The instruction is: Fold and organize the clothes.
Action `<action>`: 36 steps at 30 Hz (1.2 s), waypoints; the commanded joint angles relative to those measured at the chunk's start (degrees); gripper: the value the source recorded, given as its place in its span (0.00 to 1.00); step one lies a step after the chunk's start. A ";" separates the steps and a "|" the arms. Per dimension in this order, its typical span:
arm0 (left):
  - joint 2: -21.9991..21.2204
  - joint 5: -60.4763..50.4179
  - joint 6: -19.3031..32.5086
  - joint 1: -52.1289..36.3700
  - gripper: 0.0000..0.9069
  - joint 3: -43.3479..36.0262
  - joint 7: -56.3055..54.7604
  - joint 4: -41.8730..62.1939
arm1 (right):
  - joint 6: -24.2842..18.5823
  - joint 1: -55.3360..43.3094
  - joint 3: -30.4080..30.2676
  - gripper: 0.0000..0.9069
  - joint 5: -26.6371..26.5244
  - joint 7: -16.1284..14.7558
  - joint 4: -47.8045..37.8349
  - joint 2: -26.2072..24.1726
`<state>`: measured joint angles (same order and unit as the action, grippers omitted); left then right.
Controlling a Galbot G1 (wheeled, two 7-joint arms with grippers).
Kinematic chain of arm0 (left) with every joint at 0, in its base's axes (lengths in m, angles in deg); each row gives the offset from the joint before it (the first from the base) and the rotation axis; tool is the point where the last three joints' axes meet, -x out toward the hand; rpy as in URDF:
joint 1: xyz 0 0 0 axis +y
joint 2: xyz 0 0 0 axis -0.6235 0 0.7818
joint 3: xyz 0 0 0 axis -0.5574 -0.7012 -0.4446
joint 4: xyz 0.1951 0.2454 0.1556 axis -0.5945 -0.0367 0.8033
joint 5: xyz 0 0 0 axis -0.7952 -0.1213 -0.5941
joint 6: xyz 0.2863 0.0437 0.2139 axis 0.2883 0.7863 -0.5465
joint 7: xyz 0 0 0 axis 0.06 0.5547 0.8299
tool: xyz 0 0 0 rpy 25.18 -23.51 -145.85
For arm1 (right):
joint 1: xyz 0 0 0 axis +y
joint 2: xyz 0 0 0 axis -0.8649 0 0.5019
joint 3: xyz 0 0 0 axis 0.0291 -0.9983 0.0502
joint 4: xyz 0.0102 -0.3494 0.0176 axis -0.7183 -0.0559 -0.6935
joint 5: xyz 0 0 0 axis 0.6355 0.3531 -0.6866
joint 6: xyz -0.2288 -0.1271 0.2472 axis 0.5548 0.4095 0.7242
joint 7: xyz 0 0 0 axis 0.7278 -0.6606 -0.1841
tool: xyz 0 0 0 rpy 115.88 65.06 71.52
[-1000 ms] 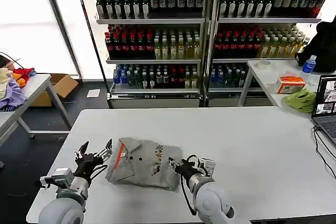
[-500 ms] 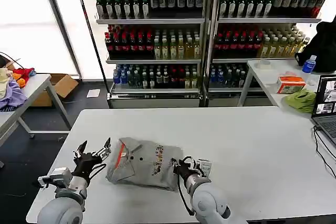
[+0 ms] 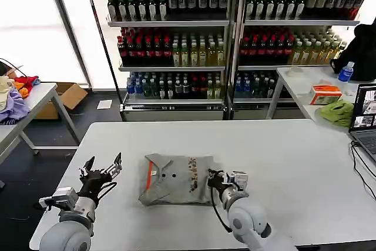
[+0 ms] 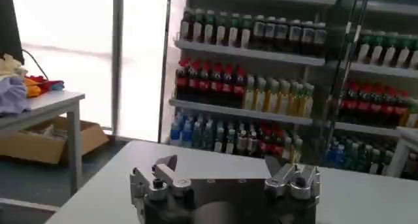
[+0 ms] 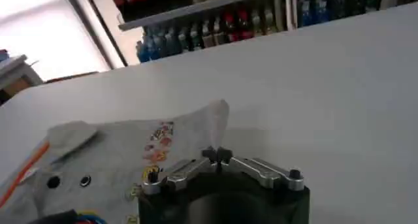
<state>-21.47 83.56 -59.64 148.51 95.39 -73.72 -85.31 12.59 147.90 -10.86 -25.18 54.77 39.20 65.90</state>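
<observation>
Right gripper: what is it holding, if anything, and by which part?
The right gripper is shut on the folded grey T-shirt, pinching its right-hand edge beside the chest print. The left gripper is open, holding nothing, left of the shirt.

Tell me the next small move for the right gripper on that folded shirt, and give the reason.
Probably open and back off. The right gripper is shut at the right edge of the grey T-shirt, which lies folded flat on the white table. The left gripper hangs open beside the shirt's collar end, apart from it. The shirt is still being pulled to the right, but no loose fold shows.
</observation>
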 commanded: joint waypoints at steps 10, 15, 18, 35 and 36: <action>-0.57 -0.03 -0.10 0.66 1.00 -0.38 0.08 -0.67 | -0.16 -3.52 4.65 0.33 13.44 -6.77 -9.01 -6.65; -1.31 -0.26 -0.04 0.96 1.00 -0.83 0.24 -0.35 | -0.27 -0.01 7.54 1.00 21.25 -6.97 -5.10 -5.63; -1.42 -0.64 -0.11 0.78 1.00 -1.69 0.38 -0.16 | -0.30 2.43 9.48 1.00 24.36 -6.00 -0.65 -5.49; -1.41 -1.48 -0.08 2.48 1.00 -1.57 0.70 -0.72 | 0.04 10.06 1.10 1.00 19.77 -4.16 11.62 -9.28; -1.48 -1.46 -0.09 2.54 1.00 -1.53 0.71 -0.82 | 0.02 10.24 0.92 1.00 19.45 -4.14 11.28 -9.27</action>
<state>-22.92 82.13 -59.75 150.17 93.43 -73.00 -85.81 12.60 154.72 -6.42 -4.16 49.38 46.62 57.94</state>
